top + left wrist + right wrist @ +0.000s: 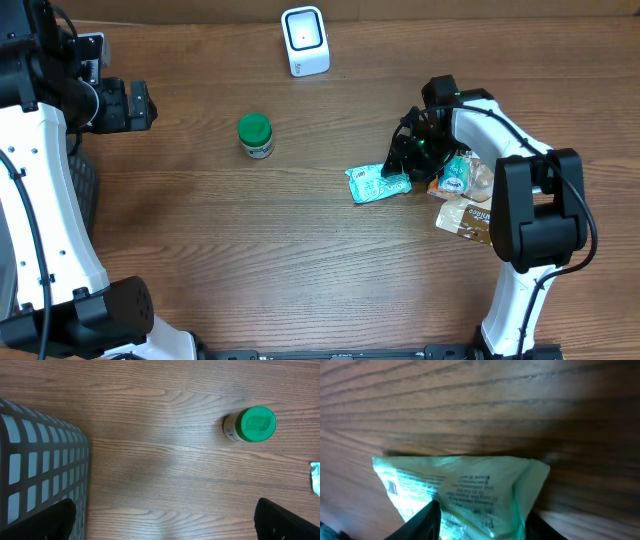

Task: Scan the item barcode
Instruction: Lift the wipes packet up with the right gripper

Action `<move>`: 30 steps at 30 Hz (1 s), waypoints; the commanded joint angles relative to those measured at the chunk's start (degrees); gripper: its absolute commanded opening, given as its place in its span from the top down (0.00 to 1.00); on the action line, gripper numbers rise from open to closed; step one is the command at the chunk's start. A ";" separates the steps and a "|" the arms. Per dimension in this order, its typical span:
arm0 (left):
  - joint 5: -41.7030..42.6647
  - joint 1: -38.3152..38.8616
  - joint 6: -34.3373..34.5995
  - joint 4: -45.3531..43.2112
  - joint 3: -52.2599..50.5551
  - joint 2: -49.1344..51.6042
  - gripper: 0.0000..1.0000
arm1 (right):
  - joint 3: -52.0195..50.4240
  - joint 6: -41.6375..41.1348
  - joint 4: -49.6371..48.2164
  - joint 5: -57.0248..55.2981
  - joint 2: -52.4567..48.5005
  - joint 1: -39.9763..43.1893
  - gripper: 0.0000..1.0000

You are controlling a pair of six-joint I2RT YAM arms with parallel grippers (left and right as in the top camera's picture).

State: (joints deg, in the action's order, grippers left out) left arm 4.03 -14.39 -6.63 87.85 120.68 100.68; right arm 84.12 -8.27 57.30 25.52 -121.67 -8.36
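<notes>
A pale green printed packet [378,184] lies on the wooden table, right of centre. My right gripper [408,165] is down on its right end. In the right wrist view the packet [465,487] bunches up between the two dark fingers, so the right gripper [482,520] is closing on it. A small barcode shows near the packet's left corner. The white barcode scanner [305,40] stands at the table's far edge. My left gripper [140,105] hovers at the far left, and in its wrist view the left gripper [165,515] is open with only bare table between its fingers.
A green-lidded jar [256,136] stands upright left of centre, also seen as the jar [252,424] from the left wrist. More packets [458,175] and a brown pouch [465,217] lie beside the right arm. A grey mesh basket [40,465] sits at the left edge.
</notes>
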 commanded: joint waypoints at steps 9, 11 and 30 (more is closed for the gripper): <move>-0.15 -0.15 -1.09 -0.07 0.22 0.02 0.00 | -6.34 -6.88 -8.59 4.15 1.86 -5.68 0.64; -0.15 -0.15 -1.09 -0.07 0.22 0.02 0.00 | -6.34 -6.91 -9.75 4.15 1.86 -6.84 0.69; -0.15 -0.15 -1.09 -0.07 0.22 0.02 0.00 | -2.78 -0.42 -12.15 24.11 8.13 -5.62 0.96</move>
State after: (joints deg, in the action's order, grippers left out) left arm 4.03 -14.39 -6.61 87.85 120.68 100.68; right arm 78.96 -10.70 45.82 44.07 -119.59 -15.64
